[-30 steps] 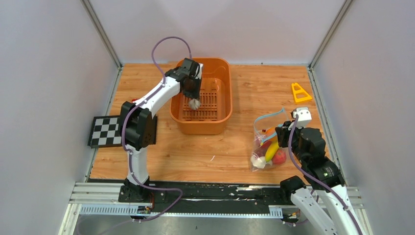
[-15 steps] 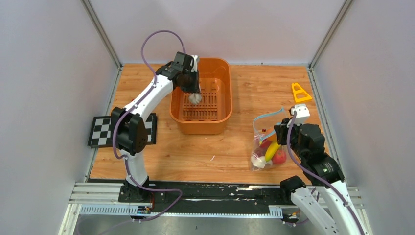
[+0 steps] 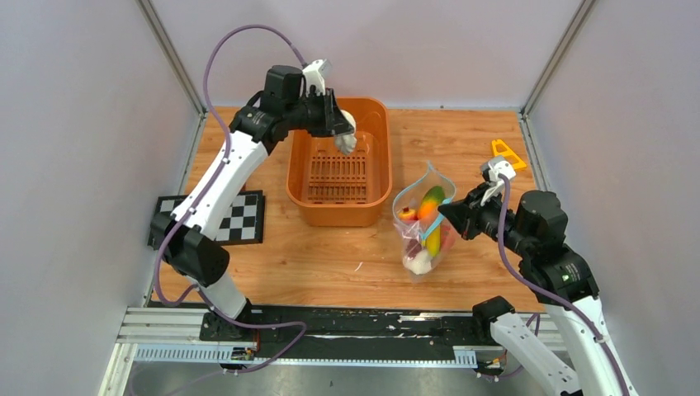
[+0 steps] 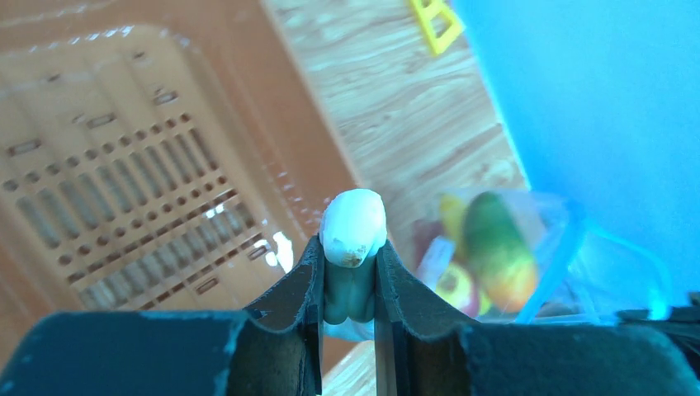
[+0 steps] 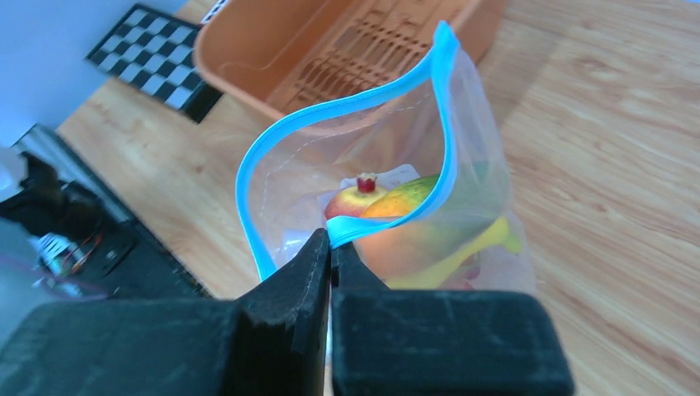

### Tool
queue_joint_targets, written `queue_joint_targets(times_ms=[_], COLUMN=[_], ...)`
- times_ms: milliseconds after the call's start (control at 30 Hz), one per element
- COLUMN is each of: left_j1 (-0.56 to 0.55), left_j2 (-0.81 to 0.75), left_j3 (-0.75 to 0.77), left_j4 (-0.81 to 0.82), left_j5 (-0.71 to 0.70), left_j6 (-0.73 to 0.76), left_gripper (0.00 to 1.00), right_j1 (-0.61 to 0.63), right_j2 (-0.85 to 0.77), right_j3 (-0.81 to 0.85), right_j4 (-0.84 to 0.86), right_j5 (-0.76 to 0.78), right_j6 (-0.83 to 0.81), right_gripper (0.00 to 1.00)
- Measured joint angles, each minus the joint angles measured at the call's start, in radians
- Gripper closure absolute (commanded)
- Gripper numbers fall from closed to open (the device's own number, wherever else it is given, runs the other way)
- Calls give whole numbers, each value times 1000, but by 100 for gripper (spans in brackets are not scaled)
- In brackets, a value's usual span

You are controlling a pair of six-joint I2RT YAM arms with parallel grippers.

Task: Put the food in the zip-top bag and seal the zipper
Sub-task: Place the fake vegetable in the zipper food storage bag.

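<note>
No readable words, numbers, labels, brand marks or signs appear on anything in these camera views.

Zip-top bag (image 4: 561,239) blurred in left wrist view; yellow triangle (image 4: 435,41) cut by top edge.

The clear zip-top bag (image 3: 417,239) hangs upright, zipper (image 5: 451,132) gaping, food (image 3: 431,203) inside.

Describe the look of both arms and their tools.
The left arm and right arm have white links, black joint housings and a purple cable looping along each. The left tool and right tool have black tapered fingers, with a small white block mounted behind them.
</note>
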Motion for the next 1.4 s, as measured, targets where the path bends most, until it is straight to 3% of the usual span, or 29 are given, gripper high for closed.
queue_joint_targets(times_ms=[267,500,633,900,1267,1400], left_j1=[-158,-378,-465,-612,-634,-655], left_j2=[-124,-405,-481,-426,-288,-247], left_j3=[-43,-468,-580,-663,-688,-690], left_j4=[83,276,344,497,605,621], left_j5=[30,-34,-47,-163,-271,-295], left_j6=[7,-23,-51,-33,-8,-7], left_gripper=[84,78,78,77,77,70], right_j1=[1,1,1,1,1,1], right_j2=[-52,-150,-179,-260,-283,-321], right_j3=[-54,-227,-272,-340,-346,-365], right_j4=[-4,35,63,122,162,200], right_j5=[-121,-120,-121,-174,-279,-294], right_j6=[40,142,223,329,356,367], right_gripper=[100,100,100,100,100,100])
